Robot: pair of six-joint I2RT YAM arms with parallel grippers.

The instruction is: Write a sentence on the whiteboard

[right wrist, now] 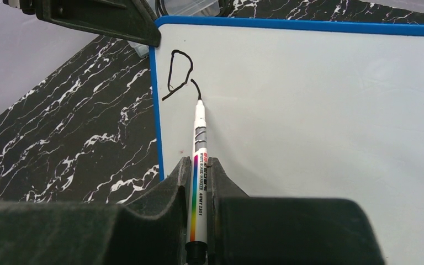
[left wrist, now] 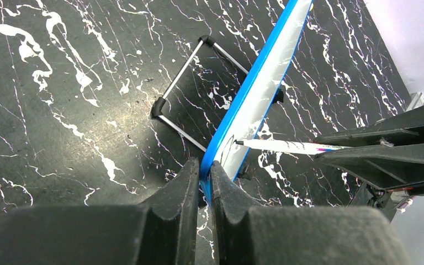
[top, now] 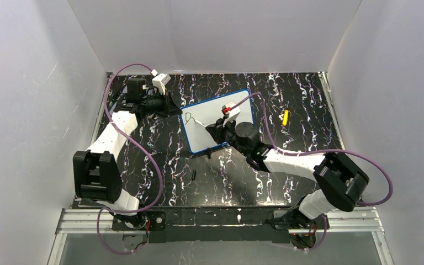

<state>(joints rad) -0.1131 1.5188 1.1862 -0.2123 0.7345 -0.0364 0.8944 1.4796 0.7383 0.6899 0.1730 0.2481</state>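
The whiteboard (top: pixel 229 128), white with a blue rim, stands tilted at the middle of the table. My left gripper (top: pixel 175 109) is shut on the blue rim of its left edge (left wrist: pixel 205 168). My right gripper (top: pixel 214 128) is shut on a white marker (right wrist: pixel 199 143) with a rainbow stripe. The marker's tip touches the board's upper left area. The writing (right wrist: pixel 178 70) there is a dark letter D and a short curved stroke beside it, at the marker's tip. The board (left wrist: pixel 262 88) and the marker (left wrist: pixel 287 146) also show edge-on in the left wrist view.
A yellow object (top: pixel 285 117) lies right of the board. A small black piece (top: pixel 194 176) lies in front of it. The board's wire stand (left wrist: pixel 179 77) rests behind it. A clear box (right wrist: pixel 190 6) sits past the board's top edge. White walls enclose the table.
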